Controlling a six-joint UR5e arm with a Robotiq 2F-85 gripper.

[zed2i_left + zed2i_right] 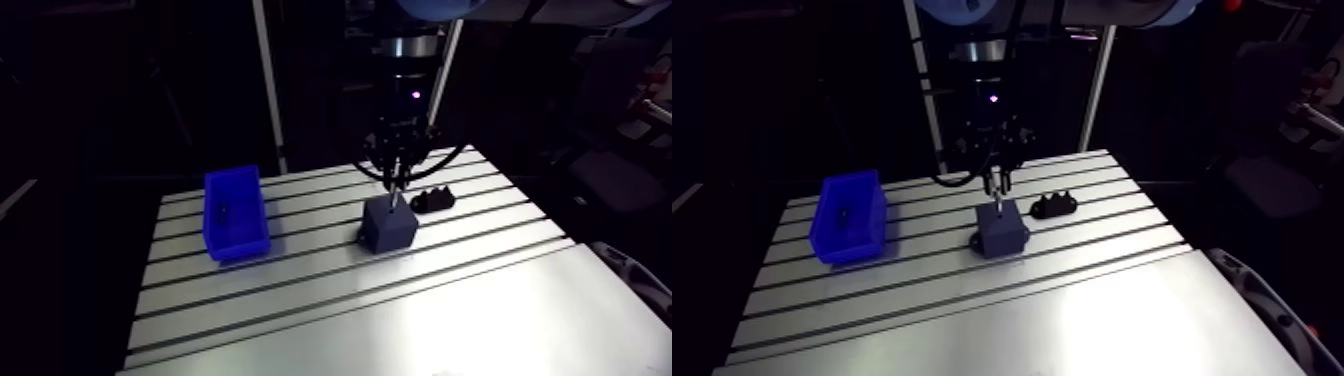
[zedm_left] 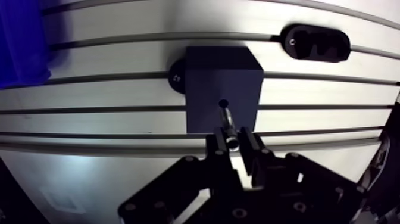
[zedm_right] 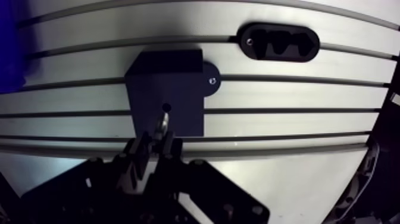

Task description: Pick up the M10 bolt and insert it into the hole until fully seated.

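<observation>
Jaws clamped on bolt point(image 2: 230, 128) near its head, tip just short of hole point(image 2: 223, 103) in block point(image 2: 205, 74). I judge it stiff, slick, light steel.

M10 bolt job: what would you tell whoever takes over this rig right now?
The gripper: jaws shut on the M10 bolt, held over the dark block.
The bolt's tip points at the hole in the block's top and is close to it. The wrist view shows the hole open, so the bolt is not inserted.
The blue bin stands to one side of the block and the black holder to the other, both on the slotted table.
Done: pick-up. Left: line up, push the bolt down until fully seated, release.
</observation>
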